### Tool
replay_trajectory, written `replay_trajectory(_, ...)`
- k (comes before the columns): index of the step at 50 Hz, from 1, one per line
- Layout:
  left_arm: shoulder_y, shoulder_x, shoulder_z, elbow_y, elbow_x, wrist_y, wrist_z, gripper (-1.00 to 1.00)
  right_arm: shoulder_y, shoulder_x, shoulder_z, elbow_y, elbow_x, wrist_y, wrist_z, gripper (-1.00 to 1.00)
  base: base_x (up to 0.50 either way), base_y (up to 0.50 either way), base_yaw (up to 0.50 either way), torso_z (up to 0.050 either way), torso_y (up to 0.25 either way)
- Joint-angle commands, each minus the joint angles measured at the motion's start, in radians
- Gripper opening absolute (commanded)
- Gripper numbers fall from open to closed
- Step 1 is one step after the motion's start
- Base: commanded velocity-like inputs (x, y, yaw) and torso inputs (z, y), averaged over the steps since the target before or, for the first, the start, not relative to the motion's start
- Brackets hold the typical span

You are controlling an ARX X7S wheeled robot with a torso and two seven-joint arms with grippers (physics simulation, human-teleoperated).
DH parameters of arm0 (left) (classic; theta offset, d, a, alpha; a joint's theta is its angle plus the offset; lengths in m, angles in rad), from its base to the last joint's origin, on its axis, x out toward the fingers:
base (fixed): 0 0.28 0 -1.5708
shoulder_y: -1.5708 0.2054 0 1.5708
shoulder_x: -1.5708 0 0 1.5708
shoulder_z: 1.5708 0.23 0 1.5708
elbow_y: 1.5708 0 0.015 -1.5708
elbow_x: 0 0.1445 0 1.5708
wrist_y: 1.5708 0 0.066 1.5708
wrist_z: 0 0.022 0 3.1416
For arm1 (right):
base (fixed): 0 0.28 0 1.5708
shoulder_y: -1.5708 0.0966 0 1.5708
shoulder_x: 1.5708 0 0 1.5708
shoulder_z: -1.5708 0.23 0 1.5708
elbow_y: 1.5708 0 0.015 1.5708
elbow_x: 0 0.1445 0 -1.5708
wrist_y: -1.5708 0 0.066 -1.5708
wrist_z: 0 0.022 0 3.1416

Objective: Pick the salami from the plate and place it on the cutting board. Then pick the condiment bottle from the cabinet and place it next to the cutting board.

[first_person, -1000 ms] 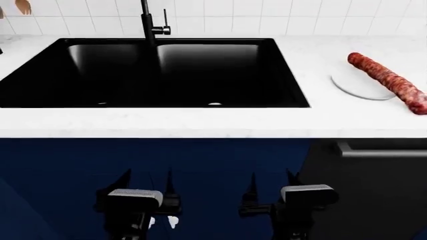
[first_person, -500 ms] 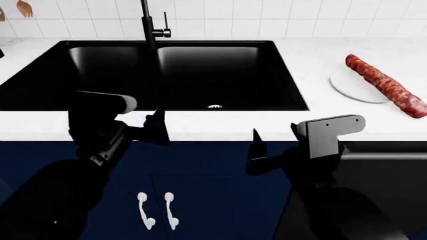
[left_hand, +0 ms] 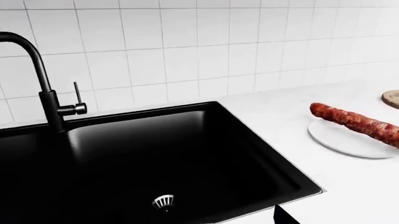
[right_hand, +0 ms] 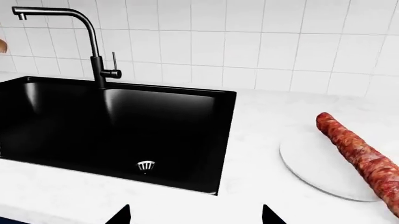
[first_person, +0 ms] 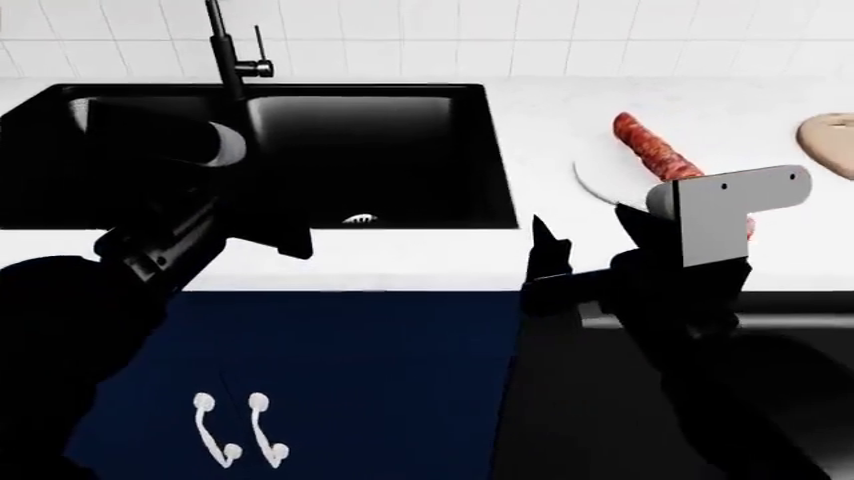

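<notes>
The white desk [first_person: 400,262] carried a black sink [first_person: 267,150], bare inside apart from its drain, and to its right the long red-mottled, pale-flecked salami [right_hand: 358,158] lay across the small white plate [right_hand: 311,165], one end reaching past the rim. The tan cutting board [first_person: 830,140] lay beyond the plate. The right tool [first_person: 587,250] stood wide with nothing in it; the left tool [first_person: 287,240] I could not tell.

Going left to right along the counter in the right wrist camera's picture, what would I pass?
Black faucet → black sink → white plate → salami, lying across the plate's far side.
</notes>
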Motion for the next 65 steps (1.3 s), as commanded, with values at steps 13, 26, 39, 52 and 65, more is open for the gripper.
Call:
replay_trajectory(13,-0.060,-0.040,0.026,0.003,-0.036,-0.055,0.010,1.00,0.073,0.111,0.097,0.045,0.480,0.045,0.321,1.00,0.27,-0.50,0.00,0.000,0.000)
replay_trajectory(26,-0.425,-0.079,0.176,-0.286,-0.066,-0.187,0.076,1.00,0.503,0.395,-0.199,0.476,1.456,-0.048,1.064,1.00,0.29,-0.50,0.00,0.000,0.000)
replay_trajectory(39,-0.422,-0.086,0.159,-0.298,-0.085,-0.165,0.055,1.00,0.562,0.407,-0.277,0.504,1.456,-0.058,1.064,1.00,0.30,-0.50,0.00,0.000,0.000)
replay_trajectory(52,-0.405,-0.089,0.156,-0.297,-0.107,-0.161,0.039,1.00,0.560,0.409,-0.287,0.497,1.429,-0.070,1.017,1.00,0.37,-0.46,0.00,0.000,0.000)
replay_trajectory(65,-0.406,-0.093,0.152,-0.299,-0.133,-0.162,0.024,1.00,0.554,0.435,-0.294,0.473,1.448,-0.092,1.007,1.00,0.50,-0.01,0.00,0.000,0.001)
